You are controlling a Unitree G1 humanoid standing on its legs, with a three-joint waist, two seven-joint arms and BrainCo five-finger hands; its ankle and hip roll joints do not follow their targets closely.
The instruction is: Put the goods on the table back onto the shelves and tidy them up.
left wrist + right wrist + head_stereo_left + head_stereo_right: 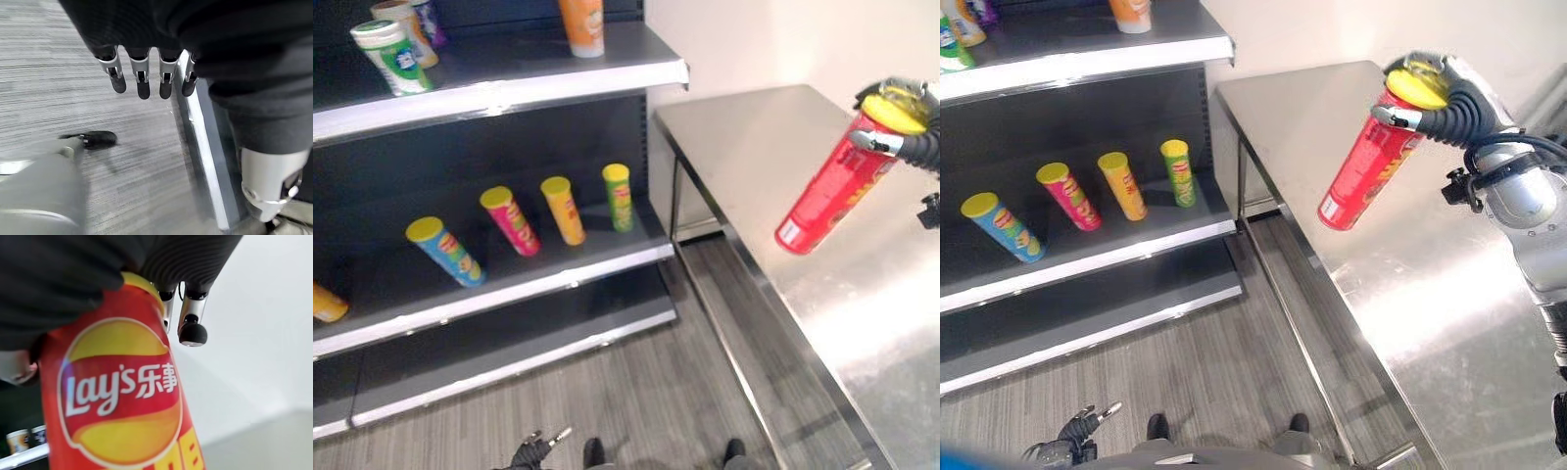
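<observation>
A tall red chip can with a yellow lid hangs tilted in the air above the steel table, lid end up. My right hand is shut on its top end; the red can looms close in the right wrist view. My left hand hangs low over the floor with relaxed, straight fingers and holds nothing. On the middle shelf stand tilted cans: blue, pink, orange and green.
The top shelf carries a green-white tub, another tub behind it and an orange can. A further orange can shows at the middle shelf's left edge. A bare lower shelf sits below. Grey plank floor lies between shelves and table.
</observation>
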